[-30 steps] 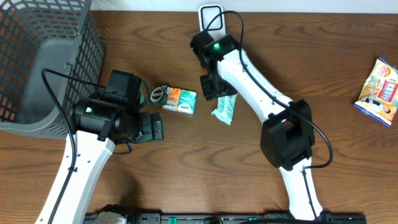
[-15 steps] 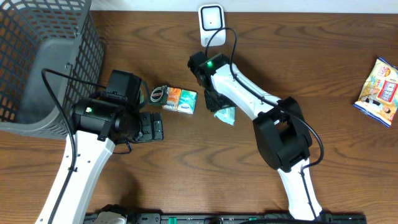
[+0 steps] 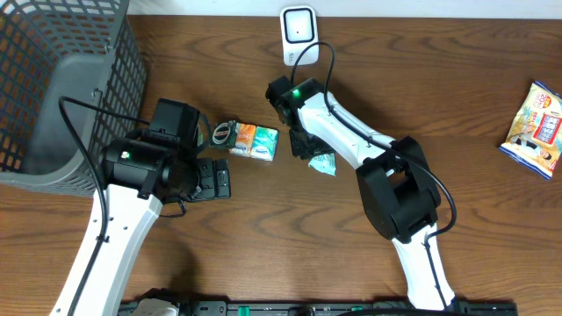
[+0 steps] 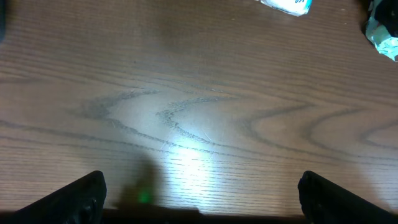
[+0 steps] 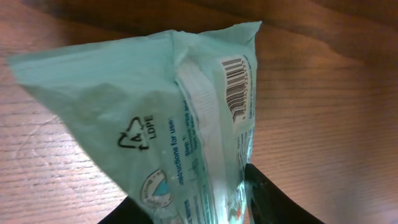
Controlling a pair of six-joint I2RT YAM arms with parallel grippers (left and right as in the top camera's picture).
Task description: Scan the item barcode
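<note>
The item is a teal plastic packet (image 3: 324, 162) lying on the wooden table, right of centre. In the right wrist view the packet (image 5: 149, 106) fills the frame, with its barcode (image 5: 237, 93) facing the camera on the back seam. My right gripper (image 5: 199, 210) has a finger on each side of the packet's lower end and pinches it. From overhead the right gripper (image 3: 306, 146) sits on the packet's left part. A white scanner (image 3: 298, 25) stands at the table's far edge. My left gripper (image 4: 199, 200) is wide open over bare wood, holding nothing.
A grey wire basket (image 3: 61, 83) fills the far left corner. A small orange, white and teal pack (image 3: 255, 140) lies between the two arms. A snack bag (image 3: 536, 128) lies at the far right edge.
The right wrist has moved down onto the teal packet, and its jaws have narrowed around it. The left arm has not moved.
</note>
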